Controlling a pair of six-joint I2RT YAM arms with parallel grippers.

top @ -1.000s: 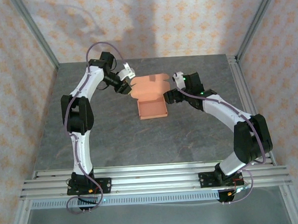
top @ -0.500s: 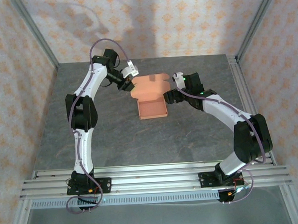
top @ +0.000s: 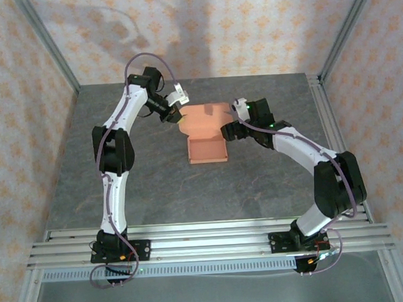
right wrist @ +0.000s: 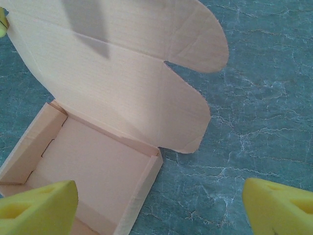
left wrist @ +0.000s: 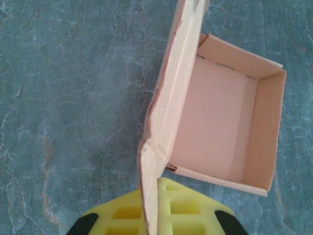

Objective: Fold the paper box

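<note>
The paper box (top: 208, 150) is a salmon-orange open tray on the grey table, with its lid (top: 203, 118) standing up at the far side. In the left wrist view the lid (left wrist: 171, 88) is edge-on beside the tray (left wrist: 220, 122), and my left gripper (left wrist: 151, 208) is shut on the lid's left side flap, yellow pads (left wrist: 190, 210) pressed to the card. My left gripper (top: 176, 114) sits at the lid's far-left corner. My right gripper (top: 229, 130) is open by the tray's right wall; its fingers (right wrist: 39, 205) straddle the tray corner (right wrist: 146, 171) without touching. Two rounded flaps (right wrist: 195, 39) stick out of the lid's right side.
Grey marbled table (top: 156, 187) surrounds the box. Patterned walls and metal posts (top: 47, 44) enclose the back and sides. An aluminium rail (top: 206, 239) carrying both arm bases runs along the near edge.
My left gripper has shut on the lid's side flap and shifted slightly toward the far right, with the lid drawn more upright. The right arm has barely moved.
</note>
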